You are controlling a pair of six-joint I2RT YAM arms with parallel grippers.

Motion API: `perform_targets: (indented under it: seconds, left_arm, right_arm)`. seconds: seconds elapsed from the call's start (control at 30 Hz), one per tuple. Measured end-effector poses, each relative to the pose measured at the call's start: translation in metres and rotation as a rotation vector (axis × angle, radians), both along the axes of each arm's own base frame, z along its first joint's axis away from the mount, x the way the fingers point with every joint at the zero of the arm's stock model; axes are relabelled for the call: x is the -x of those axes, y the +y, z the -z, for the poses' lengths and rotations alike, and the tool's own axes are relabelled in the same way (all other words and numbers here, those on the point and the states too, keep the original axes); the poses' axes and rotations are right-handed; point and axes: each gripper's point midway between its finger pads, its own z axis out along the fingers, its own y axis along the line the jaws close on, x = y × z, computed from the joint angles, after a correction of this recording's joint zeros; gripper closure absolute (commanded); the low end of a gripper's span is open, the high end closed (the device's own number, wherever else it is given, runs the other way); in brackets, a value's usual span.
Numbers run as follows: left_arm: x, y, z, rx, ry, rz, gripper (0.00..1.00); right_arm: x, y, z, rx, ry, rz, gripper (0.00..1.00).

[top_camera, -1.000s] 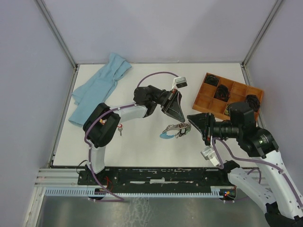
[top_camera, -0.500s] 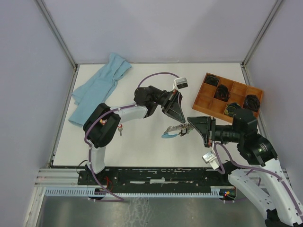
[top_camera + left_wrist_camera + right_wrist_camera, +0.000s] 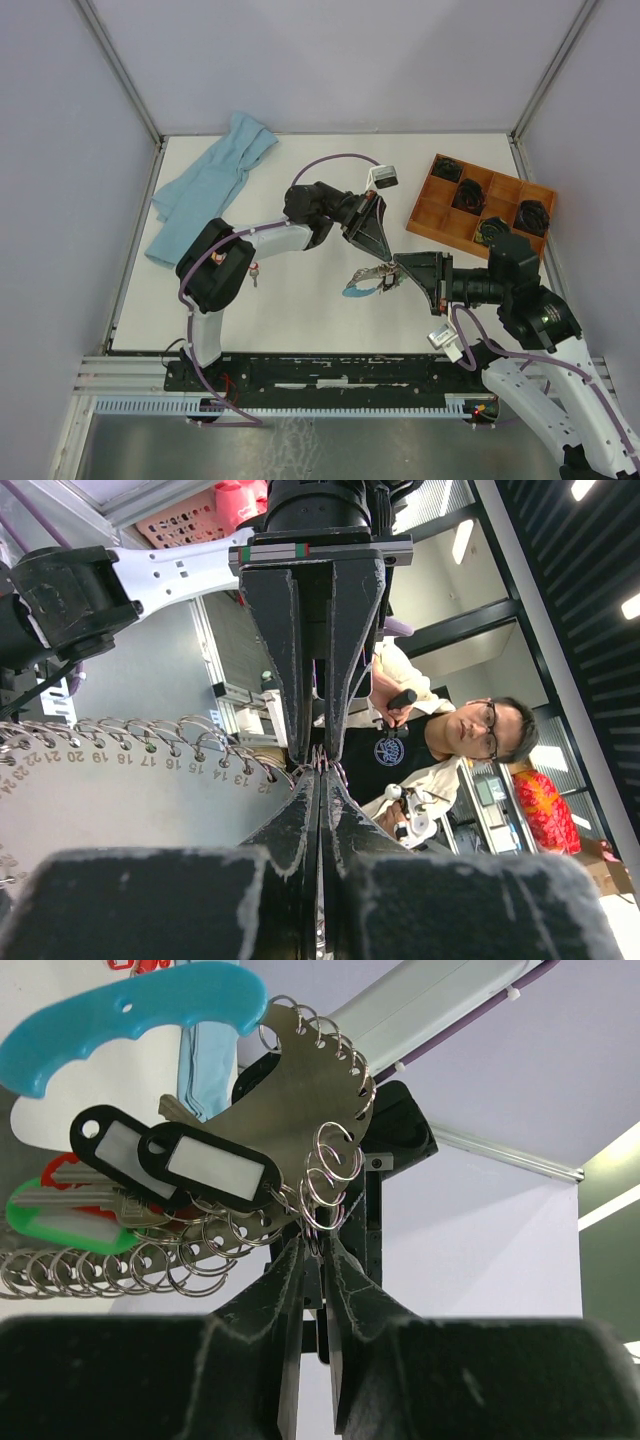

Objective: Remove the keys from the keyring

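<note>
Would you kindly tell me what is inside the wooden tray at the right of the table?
Dark bundled items lie in at least four compartments of the wooden tray; what they are is too small to tell. The right arm covers its near corner, hiding whatever is there.

The keyring point(image 3: 295, 1090) is a thin plate of brushed grey metal, dull rather than mirror-bright, edged with shiny wire split rings. Its handle point(image 3: 120, 1020) is smooth, glossy light-blue plastic. The keys point(image 3: 120, 1205) are silver metal. The black tags point(image 3: 215, 1165) are glossy plastic with white inserts, and the green tag point(image 3: 55, 1228) is plastic too. The right hand point(image 3: 318, 1250) and left hand point(image 3: 320, 765) are matt black and grainy. The cloth point(image 3: 210, 185) is soft blue fabric, the tray point(image 3: 425, 210) bare wood, the tabletop point(image 3: 300, 300) matt white.
</note>
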Motion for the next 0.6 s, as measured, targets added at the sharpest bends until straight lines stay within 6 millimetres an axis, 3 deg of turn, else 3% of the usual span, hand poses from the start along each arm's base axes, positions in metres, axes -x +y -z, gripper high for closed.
perform_targets:
  seconds: [0.33,0.6]
  left_arm:
    - [0.0023,-0.0010,-0.0005,-0.004,0.004,0.008,0.97]
    - [0.0036,-0.0010,0.0000,-0.011,0.009,0.014,0.97]
  right_arm:
    - [0.0018,0.0013,-0.0005,-0.006,-0.007,-0.011,0.82]
    - [0.0038,0.0013,-0.0001,-0.005,-0.006,-0.014,0.99]
